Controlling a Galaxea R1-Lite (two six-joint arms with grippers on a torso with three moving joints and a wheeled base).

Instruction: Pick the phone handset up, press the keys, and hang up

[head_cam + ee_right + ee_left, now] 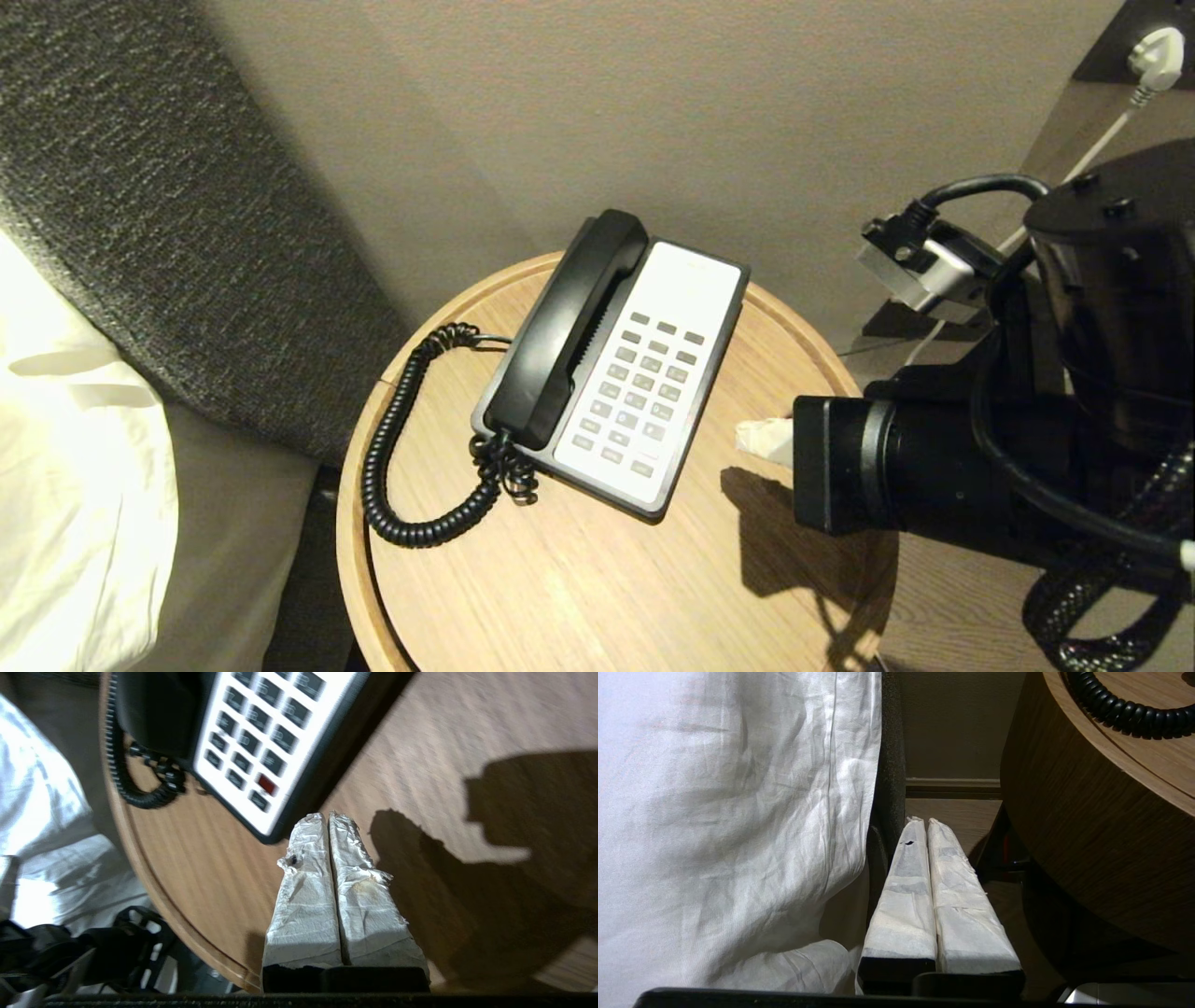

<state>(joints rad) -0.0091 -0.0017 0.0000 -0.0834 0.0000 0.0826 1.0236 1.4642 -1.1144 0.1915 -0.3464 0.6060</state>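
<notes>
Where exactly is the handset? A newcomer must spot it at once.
Find the round wooden table beside the bed. On it sits a white-faced phone base; the phone handset lies cradled along its left side, the long black bar trailing a coiled cord.

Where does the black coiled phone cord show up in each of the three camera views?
Head view: the black coiled cord loops on the round wooden table, left of the black-and-white phone base.
Left wrist view: a short arc of it lies on the table top, upper right corner.
Right wrist view: it curls at upper left, beside the grey keys.
Shared landmark: the table's curved wooden rim.
</notes>
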